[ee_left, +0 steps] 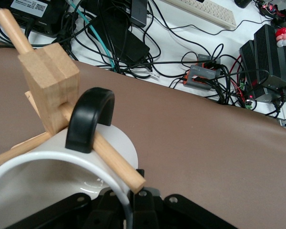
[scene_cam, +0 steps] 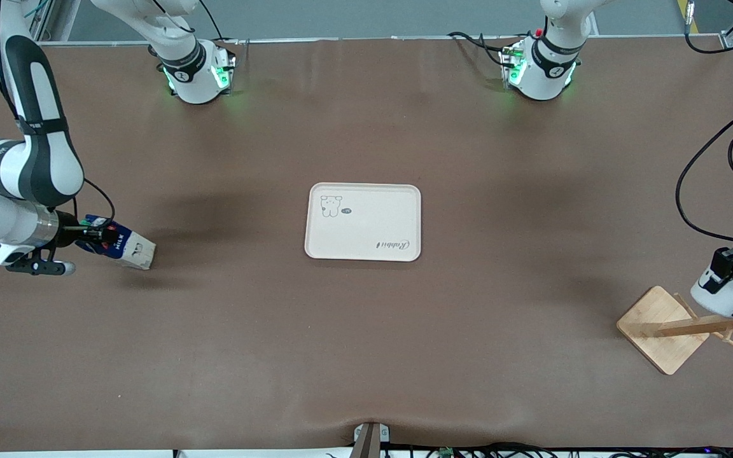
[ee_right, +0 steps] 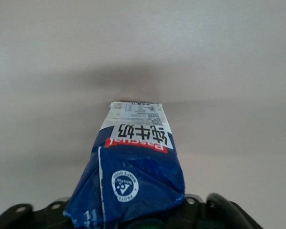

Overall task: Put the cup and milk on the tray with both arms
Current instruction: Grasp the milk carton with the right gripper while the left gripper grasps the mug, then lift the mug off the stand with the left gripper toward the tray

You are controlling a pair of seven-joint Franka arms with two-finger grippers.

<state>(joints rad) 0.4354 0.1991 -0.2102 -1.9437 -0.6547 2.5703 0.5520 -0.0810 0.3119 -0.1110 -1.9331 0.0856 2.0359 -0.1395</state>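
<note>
Right gripper closing on lying milk, right arm's table end. Left gripper pinches cup rim on wooden rack. Tray mid-table.

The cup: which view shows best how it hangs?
Left wrist view: the cup hangs by its black handle on a wooden peg. The front view shows it small, under the left claw. Right wrist view: none.

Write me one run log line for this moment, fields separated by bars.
left hand: shut on cup rim, cup hanging on wooden rack | right hand: closing on milk top | tray: nothing on it
</note>
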